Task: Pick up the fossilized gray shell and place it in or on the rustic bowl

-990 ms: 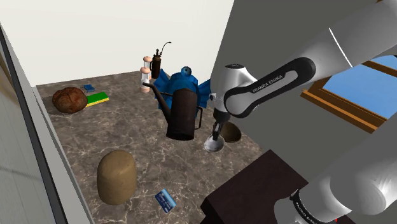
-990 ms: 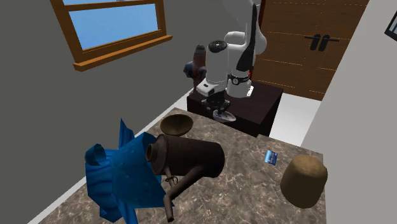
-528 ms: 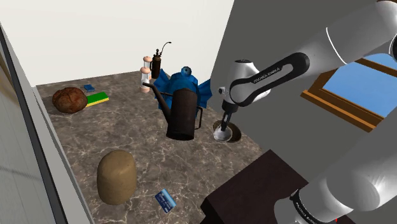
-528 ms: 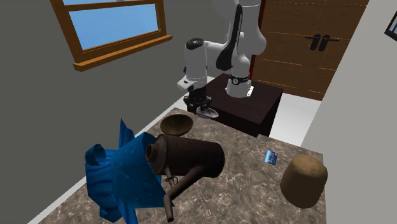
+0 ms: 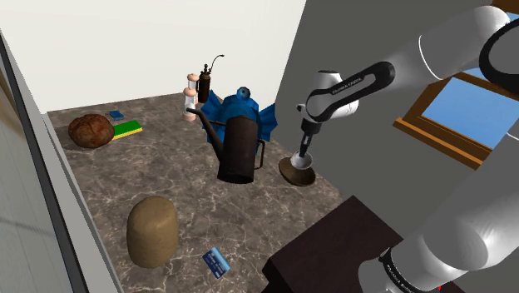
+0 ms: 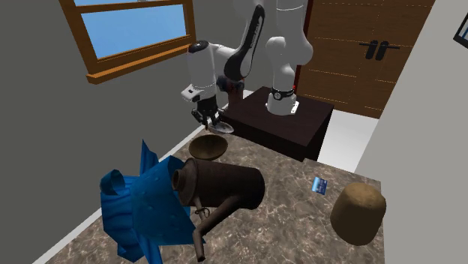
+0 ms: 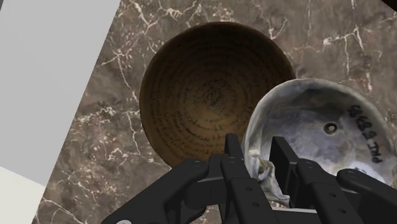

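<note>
Shoulder view
Claw: points down, pinching the shell, at 3 o'clock from the dark pot.
Shell: pale grey, just over the bowl.
Bowl: brown and shallow, on the marbled surface near its edge, at 11 o'clock from the stand.

Second exterior view
Claw: closed on the shell, which juts out to its 4 o'clock side.
Shell: in the air above the bowl, a gap showing between them.
Bowl: upright on the surface, at 12 o'clock from the pot, which lies beside a blue cloth.

Wrist view
Claw: black fingers clamped on the rim of the shell.
Shell: hollow side towards the camera, grey-white with a small hole, overlapping the rim of the bowl.
Bowl: brown, ringed with fine grooves, lying ahead of the fingertips on the surface.
</note>
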